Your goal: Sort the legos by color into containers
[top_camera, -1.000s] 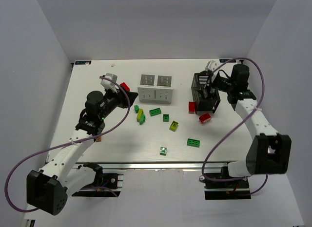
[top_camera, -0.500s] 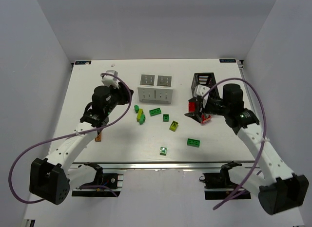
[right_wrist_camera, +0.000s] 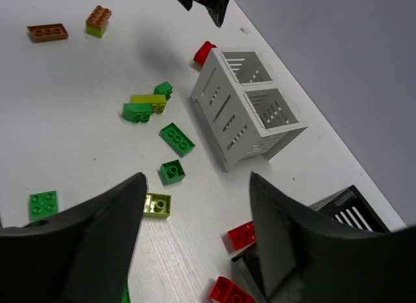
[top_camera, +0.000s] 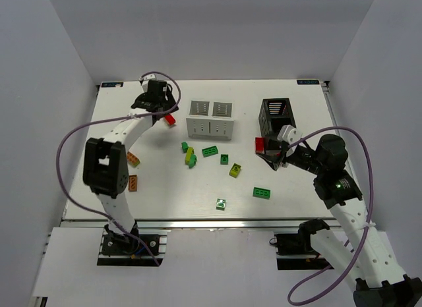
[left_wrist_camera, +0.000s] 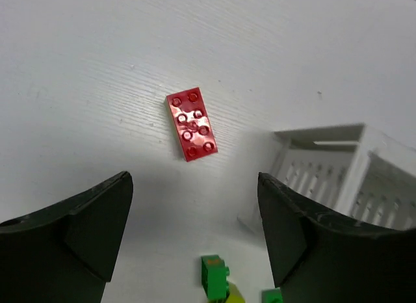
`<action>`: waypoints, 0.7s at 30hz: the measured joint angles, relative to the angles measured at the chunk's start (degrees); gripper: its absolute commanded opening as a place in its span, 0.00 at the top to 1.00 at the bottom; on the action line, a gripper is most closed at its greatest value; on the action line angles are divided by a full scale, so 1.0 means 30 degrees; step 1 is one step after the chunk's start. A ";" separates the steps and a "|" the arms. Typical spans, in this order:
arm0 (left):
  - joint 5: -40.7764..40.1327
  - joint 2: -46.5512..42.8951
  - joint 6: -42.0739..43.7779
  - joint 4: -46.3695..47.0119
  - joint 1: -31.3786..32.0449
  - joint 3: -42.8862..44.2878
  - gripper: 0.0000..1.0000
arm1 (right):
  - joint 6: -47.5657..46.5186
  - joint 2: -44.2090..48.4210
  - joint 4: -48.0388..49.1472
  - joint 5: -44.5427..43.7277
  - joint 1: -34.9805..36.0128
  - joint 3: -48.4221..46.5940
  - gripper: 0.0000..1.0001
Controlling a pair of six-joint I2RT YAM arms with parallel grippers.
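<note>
My left gripper is open and empty, hovering well above the table near a red brick left of the white box. In the left wrist view the red brick lies flat beyond my open gripper, with the white box at the right. My right gripper is open and empty high above two red bricks in front of the black box. Dark green bricks and yellow-green bricks lie scattered mid-table.
Two orange-brown bricks lie at the left. A green and yellow-green cluster sits in front of the white box. A small green piece lies near the table's front edge.
My left arm swung toward the far side, so its gripper now hangs near the red brick by the white box. My right gripper drew back from the black box to high above the red bricks in front of it.
</note>
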State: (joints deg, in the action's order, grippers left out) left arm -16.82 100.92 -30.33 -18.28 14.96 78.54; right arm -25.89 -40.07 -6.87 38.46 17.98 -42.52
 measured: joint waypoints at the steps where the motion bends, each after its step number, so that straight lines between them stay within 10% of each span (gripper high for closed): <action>1: -0.0357 0.1188 -0.0197 -0.0831 -0.0007 0.1282 0.13 | 0.0095 -0.0036 0.0189 -0.0204 0.0000 0.0000 0.37; 6: -0.1727 0.5690 -0.0794 -0.4182 0.0000 0.6266 0.12 | 0.0357 -0.0364 0.0393 -0.0707 0.0000 0.0007 0.45; 21: -0.1326 0.8510 -0.0976 -0.6215 -0.0007 0.8590 0.12 | 0.0211 -0.0481 0.0495 -0.1137 0.0000 0.0015 0.45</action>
State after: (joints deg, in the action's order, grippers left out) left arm -20.80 126.45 -33.26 -36.93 14.94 104.31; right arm -25.26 -41.52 -5.39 35.05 17.98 -42.48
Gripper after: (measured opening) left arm 0.877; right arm 0.547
